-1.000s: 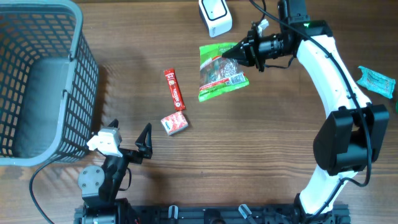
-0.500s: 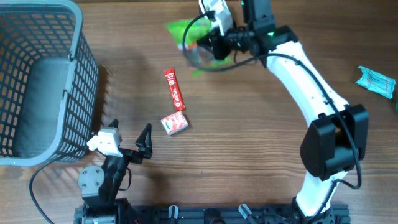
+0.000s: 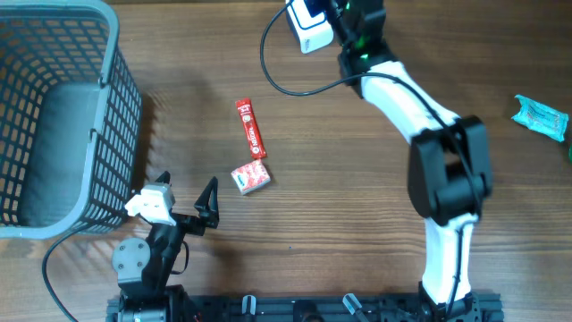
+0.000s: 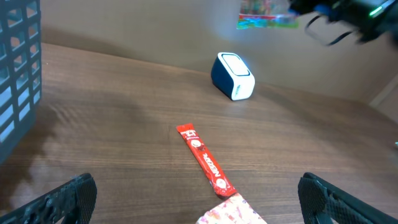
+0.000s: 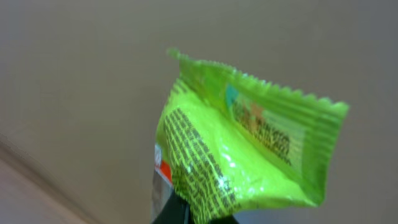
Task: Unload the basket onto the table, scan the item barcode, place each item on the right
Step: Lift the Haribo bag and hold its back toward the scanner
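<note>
Green packet (image 5: 249, 155), one; scanner (image 4: 233, 76), one

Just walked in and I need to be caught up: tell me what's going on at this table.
The right gripper is shut on a green snack packet, holding it in the air up near the white barcode scanner at the table's far edge. The left gripper sits open and empty near the front edge. A red stick sachet and a small pink box lie on the table between them.
</note>
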Robot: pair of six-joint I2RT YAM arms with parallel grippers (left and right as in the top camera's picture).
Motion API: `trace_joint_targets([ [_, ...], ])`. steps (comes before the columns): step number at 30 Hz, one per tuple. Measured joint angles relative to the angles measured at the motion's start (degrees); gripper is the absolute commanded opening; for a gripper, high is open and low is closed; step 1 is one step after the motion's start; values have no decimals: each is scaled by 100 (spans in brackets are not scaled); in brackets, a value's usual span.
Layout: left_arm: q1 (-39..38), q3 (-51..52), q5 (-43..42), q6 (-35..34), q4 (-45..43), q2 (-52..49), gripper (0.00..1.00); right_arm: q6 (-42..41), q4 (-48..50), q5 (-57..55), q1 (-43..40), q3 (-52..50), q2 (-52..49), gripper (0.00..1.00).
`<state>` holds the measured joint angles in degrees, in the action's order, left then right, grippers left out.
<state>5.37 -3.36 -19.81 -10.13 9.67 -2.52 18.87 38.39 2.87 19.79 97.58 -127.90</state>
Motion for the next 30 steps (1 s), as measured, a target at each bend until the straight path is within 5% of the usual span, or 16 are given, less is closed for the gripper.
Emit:
trace_joint_targets([
  [5,0,0,2,0,0,0,100,396,1963,-662,7,2,-1123,5],
  [30,0,0,2,0,-2,0,100,299,1502,-455,269,684,-2396,5],
])
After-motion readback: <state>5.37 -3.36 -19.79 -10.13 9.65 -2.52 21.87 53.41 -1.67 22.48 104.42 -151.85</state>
